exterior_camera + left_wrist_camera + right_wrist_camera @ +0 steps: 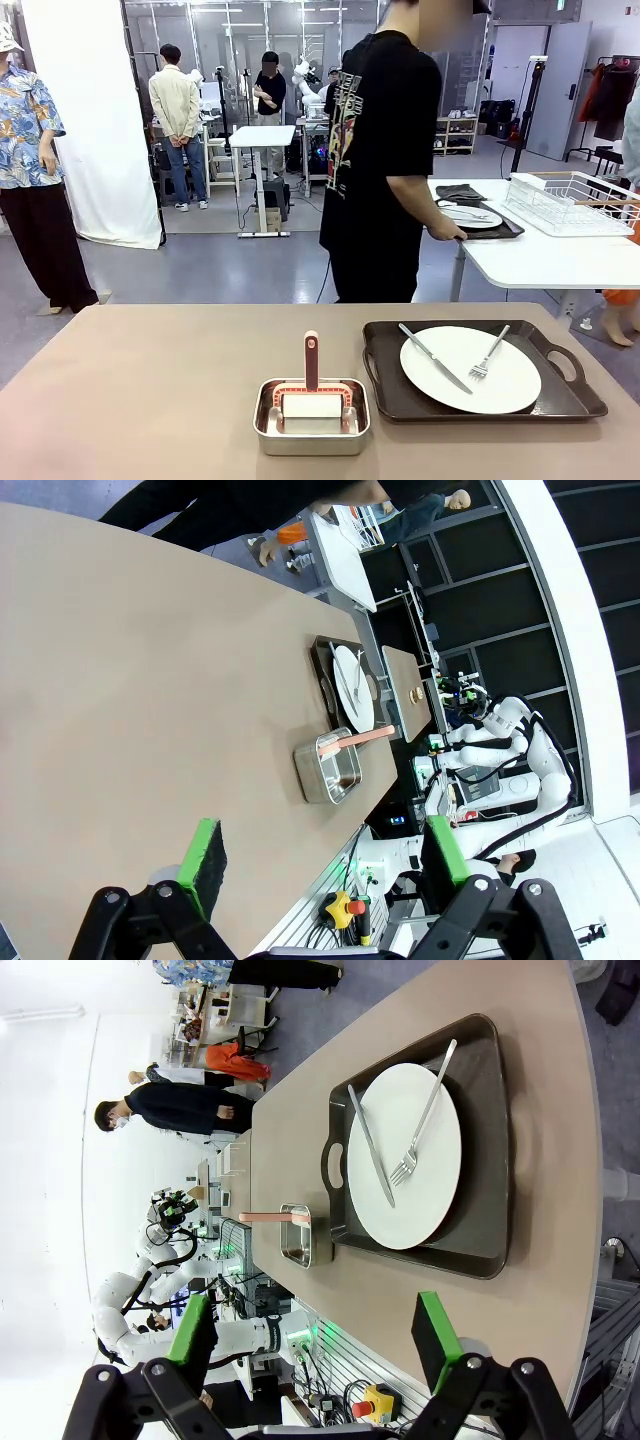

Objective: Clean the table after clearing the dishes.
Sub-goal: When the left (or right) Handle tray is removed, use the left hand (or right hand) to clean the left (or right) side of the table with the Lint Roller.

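Observation:
On the tan table (150,390), at the right, a white plate (470,368) with a knife (435,357) and a fork (490,352) lies on a dark brown tray (385,385). Across the aisle, a person in a black shirt holds a second tray (503,231) with a plate (472,216) on a white table (540,262). My left gripper (325,855) hangs open above the table (130,700), far from the plate (352,685). My right gripper (313,1332) is open over the table's near edge, short of the tray (490,1160) and plate (405,1155).
A small steel pan (311,428) at the front centre holds a red-handled tool with a white pad (311,402). A white wire dish rack (565,203) sits on the white table. Other people stand far off at the left and back.

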You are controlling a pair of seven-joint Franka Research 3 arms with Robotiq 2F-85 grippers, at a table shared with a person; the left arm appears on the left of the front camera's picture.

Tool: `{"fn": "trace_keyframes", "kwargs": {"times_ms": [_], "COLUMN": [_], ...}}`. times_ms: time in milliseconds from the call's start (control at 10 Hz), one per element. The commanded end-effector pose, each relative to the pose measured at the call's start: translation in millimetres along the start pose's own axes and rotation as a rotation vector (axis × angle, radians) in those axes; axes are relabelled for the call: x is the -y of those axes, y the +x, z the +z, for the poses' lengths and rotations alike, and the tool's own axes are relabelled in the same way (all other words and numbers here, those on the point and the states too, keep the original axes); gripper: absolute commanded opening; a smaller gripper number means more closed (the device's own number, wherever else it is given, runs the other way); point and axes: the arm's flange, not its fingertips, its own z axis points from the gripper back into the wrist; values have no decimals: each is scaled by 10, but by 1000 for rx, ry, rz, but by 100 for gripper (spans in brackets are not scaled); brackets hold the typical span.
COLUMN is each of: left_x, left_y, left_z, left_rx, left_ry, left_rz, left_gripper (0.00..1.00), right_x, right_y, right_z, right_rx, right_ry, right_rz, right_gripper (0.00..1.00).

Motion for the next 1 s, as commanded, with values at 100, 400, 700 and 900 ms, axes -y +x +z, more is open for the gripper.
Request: {"fn": "trace_keyframes", "kwargs": {"times_ms": [100, 400, 700, 900], "left_x": [259, 1168, 2154, 2709], "left_y": [116, 656, 858, 694], "left_z": [-109, -895, -1701, -2237], "left_rx": [-70, -308, -560, -688], "left_ry": [-9, 35, 97, 181], "left_rz": [-133, -436, -815, -1115], "left_gripper": [100, 100, 100, 100], "right_x": [-31, -31, -31, -31], "right_y": [12, 12, 12, 12], "right_z": [0, 0, 0, 0], "right_rx": [3, 3, 3, 3], "right_ry": [-5, -5, -5, -5], "right_rz": [-8, -8, -8, -8], "right_gripper": [100, 100, 100, 100]}}
